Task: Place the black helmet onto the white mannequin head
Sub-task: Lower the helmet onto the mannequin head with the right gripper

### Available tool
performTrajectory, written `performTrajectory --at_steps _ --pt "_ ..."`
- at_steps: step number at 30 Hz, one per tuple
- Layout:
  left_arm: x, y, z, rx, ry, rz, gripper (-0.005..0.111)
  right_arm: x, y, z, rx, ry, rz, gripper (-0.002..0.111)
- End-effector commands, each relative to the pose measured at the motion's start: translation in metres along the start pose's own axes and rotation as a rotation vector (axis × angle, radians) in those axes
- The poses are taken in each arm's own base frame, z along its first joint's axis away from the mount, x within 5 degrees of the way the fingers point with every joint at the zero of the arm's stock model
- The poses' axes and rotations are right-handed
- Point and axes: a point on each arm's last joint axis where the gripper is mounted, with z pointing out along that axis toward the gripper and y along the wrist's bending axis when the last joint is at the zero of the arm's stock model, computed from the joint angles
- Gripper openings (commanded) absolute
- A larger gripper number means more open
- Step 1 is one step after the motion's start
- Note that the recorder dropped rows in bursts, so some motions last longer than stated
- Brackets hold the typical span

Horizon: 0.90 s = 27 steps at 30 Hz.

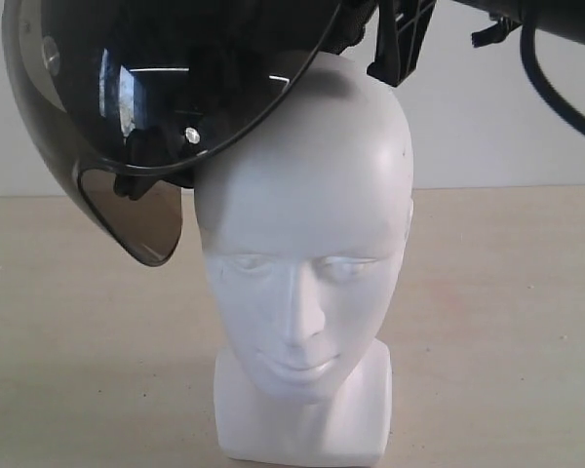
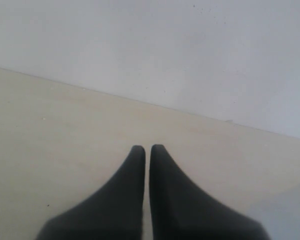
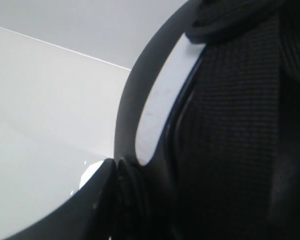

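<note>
Placing step, partly done. The black helmet [image 1: 175, 68] sits upper left of the exterior view, tilted. Its rim crosses the crown of the white mannequin head [image 1: 307, 224] at centre, and the visor [image 1: 136, 219] hangs beside the head's left edge.

The right gripper [image 1: 398, 49], top centre, appears clamped on the helmet rim. The left gripper [image 2: 147, 150] is nearly closed and empty, over bare table [image 2: 50, 150].

Next move, as I judge it: shift the helmet rightward, level it, lower it over the crown, then release.
</note>
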Motion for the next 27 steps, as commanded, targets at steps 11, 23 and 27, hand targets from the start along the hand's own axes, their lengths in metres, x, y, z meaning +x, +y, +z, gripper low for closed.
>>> performTrajectory --at_steps 11,23,27 --pt "0.0014 0.0002 0.0001 0.002 0.006 0.000 0.004 -0.0032 0.0021 -0.0039 0.034 -0.011 -0.083 0.000" --pt "0.0014 0.0002 0.0001 0.002 0.006 0.000 0.004 -0.0038 -0.0015 -0.0042 0.068 -0.019 -0.087 0.000" --pt "0.0014 0.0002 0.0001 0.002 0.006 0.000 0.004 -0.0035 -0.0021 -0.0042 0.074 -0.014 -0.100 0.000"
